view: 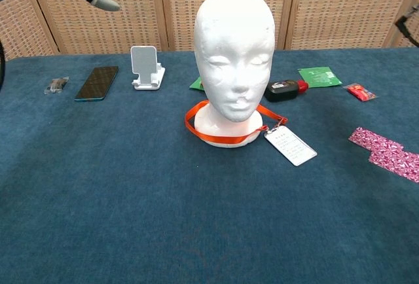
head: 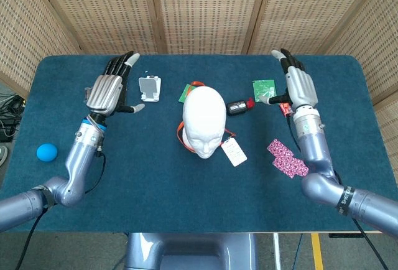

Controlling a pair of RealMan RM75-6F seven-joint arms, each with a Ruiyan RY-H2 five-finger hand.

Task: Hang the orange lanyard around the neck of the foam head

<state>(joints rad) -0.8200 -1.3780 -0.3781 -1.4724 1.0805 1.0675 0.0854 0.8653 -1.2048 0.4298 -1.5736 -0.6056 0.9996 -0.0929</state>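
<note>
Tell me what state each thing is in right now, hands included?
orange lanyard: looped around the foam head's neck, released
foam head: upright on its base
badge card: flat on the table, clipped to the lanyard
left hand: open, holding nothing
right hand: open, holding nothing
phone stand: upright, nothing on it

Foam head (view: 234,48): matt white, faintly grainy. Orange lanyard (view: 216,133): woven cloth strap. Counter (view: 131,199): blue felt-like covering.

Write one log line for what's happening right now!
lanyard: around foam head neck | badge: on table | left hand: open | right hand: open
</note>
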